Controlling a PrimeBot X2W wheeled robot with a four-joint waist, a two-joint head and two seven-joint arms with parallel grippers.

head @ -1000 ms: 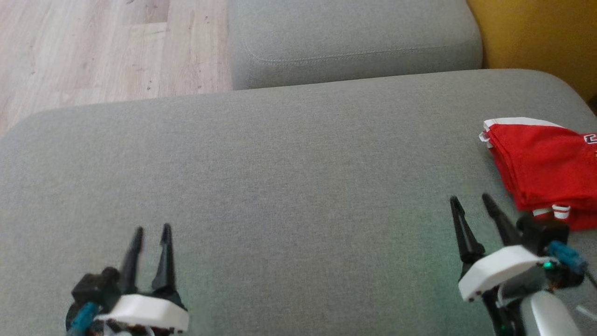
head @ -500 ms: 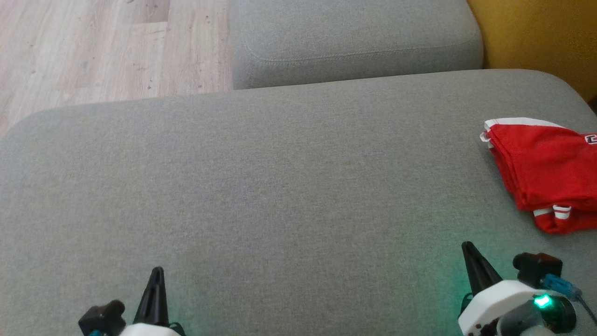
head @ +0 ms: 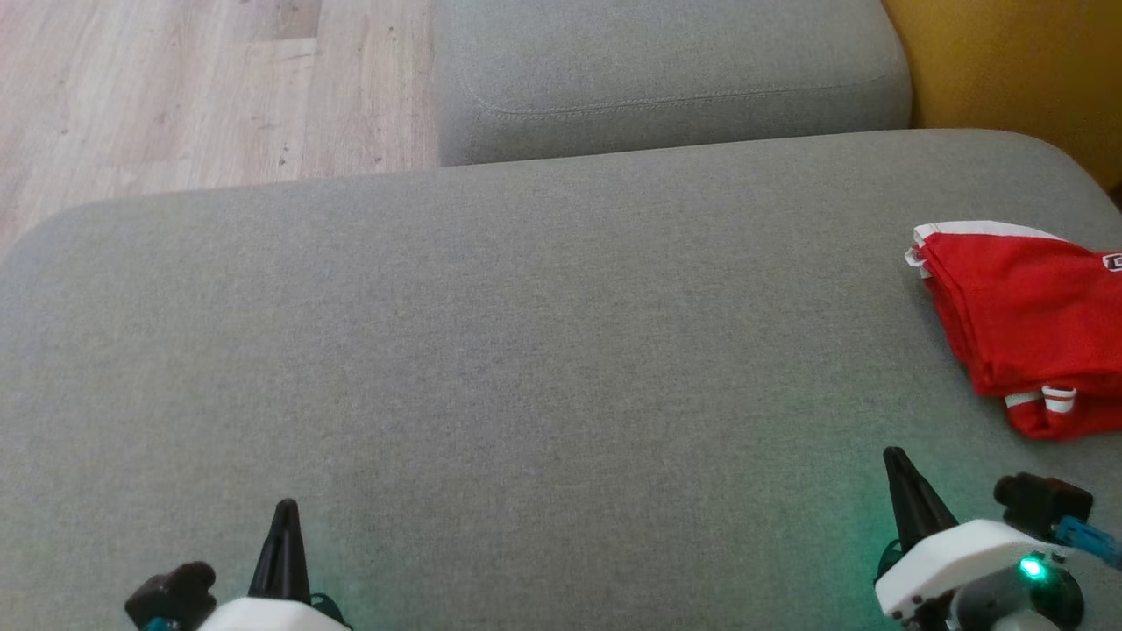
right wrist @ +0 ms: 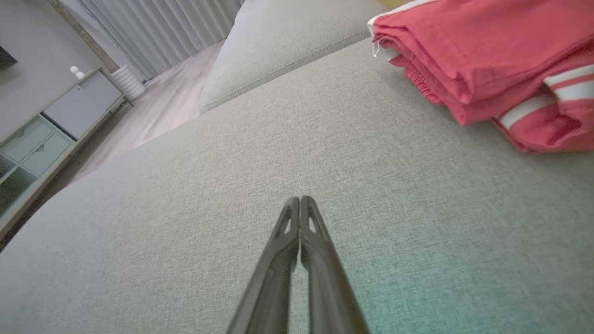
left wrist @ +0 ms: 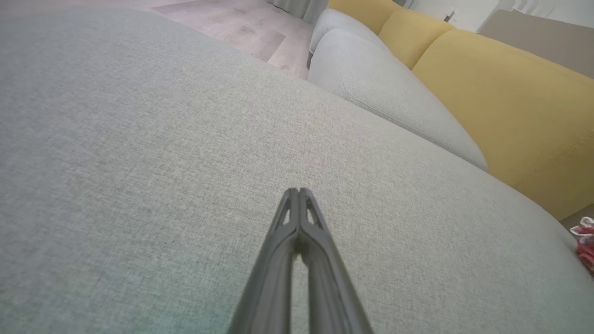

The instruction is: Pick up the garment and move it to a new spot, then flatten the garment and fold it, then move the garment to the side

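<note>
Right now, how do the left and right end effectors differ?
The right end effector sits close to the folded red garment; the left end effector is far across the grey cushion from it. In the head view the right one leans left, the left one points straight up. Both are shut and empty.

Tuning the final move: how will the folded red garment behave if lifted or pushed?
Likely floppy: the red garment lies in soft stacked folds, so lifting one edge probably unfolds it. Pushed, it may bunch on the woven sofa cushion.
</note>
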